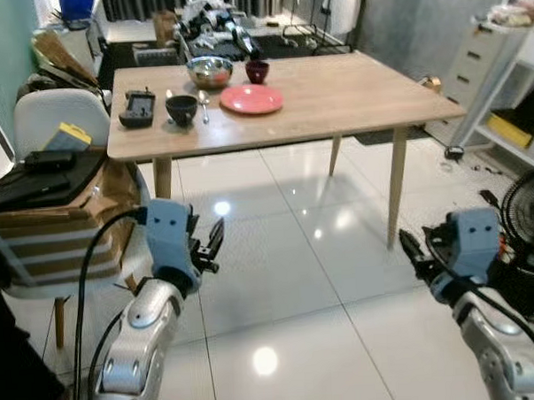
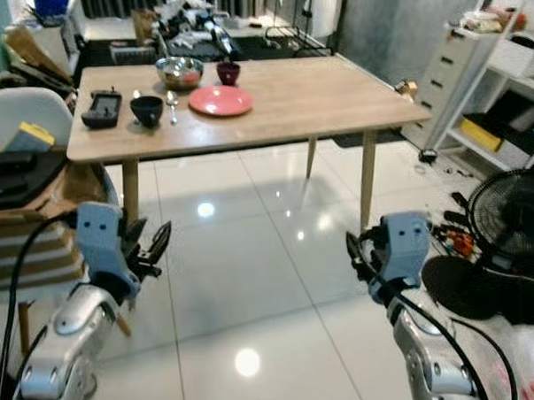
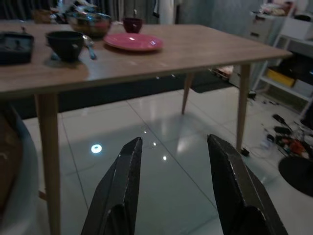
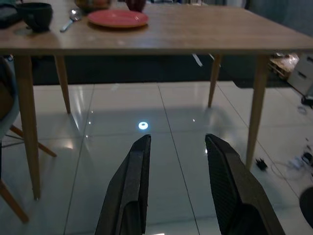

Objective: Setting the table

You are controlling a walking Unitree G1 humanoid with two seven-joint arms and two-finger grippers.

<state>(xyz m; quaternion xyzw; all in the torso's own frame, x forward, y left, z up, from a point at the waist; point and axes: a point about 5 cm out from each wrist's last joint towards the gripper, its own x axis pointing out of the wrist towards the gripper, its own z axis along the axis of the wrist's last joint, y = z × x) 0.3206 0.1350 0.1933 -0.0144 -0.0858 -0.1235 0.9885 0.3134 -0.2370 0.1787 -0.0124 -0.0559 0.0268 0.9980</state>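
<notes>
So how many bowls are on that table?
3. A black bowl sits near the front edge beside a spoon, a steel bowl stands behind it, and a small dark red bowl is beyond the pink plate. More may hide in the clutter behind.

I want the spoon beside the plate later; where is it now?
In the head views the spoon lies on the wooden table, toward its left end, between the black bowl and the pink plate.

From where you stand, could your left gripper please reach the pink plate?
Probably not yet. The left gripper hangs open over the floor, short of the table, and the pink plate sits well in from the near edge. Nothing blocks the way; stepping closer should do.
</notes>
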